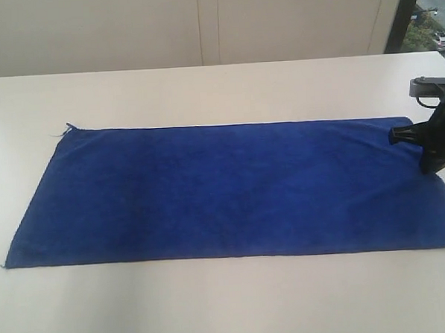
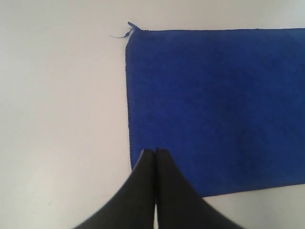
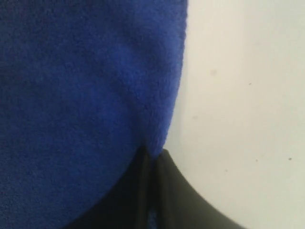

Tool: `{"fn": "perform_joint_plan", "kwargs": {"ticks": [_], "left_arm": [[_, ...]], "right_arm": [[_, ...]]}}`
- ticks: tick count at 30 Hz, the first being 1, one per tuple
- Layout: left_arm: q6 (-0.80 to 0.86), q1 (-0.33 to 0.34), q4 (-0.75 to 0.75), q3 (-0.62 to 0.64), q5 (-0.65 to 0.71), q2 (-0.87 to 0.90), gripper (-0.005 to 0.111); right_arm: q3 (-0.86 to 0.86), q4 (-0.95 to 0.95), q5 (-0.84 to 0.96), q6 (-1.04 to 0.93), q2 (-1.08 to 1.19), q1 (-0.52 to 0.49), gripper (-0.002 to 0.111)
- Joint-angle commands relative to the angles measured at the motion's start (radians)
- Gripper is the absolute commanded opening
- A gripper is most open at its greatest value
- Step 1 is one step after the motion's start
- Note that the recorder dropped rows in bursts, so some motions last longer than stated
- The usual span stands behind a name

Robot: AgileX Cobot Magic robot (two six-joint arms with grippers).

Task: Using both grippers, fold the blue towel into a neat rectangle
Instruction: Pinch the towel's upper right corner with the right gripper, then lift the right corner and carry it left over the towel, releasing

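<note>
The blue towel (image 1: 224,189) lies spread flat and lengthwise across the white table (image 1: 215,301), with a loose thread at its far left corner (image 1: 69,128). My right gripper (image 1: 428,163) is near the middle of the towel's right short edge. In the right wrist view it (image 3: 153,153) is shut on the towel's edge (image 3: 162,124), and blue cloth shows between the fingers. The left gripper (image 2: 155,151) is out of the exterior view. Its fingers are pressed together, empty, above the left short edge of the towel (image 2: 214,109) near the front corner. The frayed corner (image 2: 129,28) lies further along that edge.
The white table (image 1: 203,85) runs back to a pale wall (image 1: 200,26). A dark window strip (image 1: 423,14) shows at the top right. The towel's right end reaches the right edge of the exterior view.
</note>
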Motion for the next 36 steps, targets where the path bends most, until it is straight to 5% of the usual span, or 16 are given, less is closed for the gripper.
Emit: {"fn": "perform_joint_plan", "kwargs": {"ticks": [1,13,21,28,36], "left_arm": [[-0.006,0.001,-0.01,0.002,0.009,-0.009,0.0],[-0.006,0.001,-0.01,0.002,0.009,-0.009,0.0],[-0.006,0.001,-0.01,0.002,0.009,-0.009,0.0],[-0.006,0.001,-0.01,0.002,0.009,-0.009,0.0],[-0.006,0.001,-0.01,0.002,0.009,-0.009,0.0]], "right_arm": [[-0.024,-0.057,0.048,0.014,0.01,-0.011,0.0],[-0.179,-0.312,0.172,0.167,0.009,-0.099,0.0],[-0.234,-0.193,0.19,0.141,-0.01,-0.109,0.0],[-0.267,-0.089,0.232,0.1,-0.152,-0.005,0.0],[-0.346,-0.015,0.31,0.016,-0.27,0.235,0.0]]}}
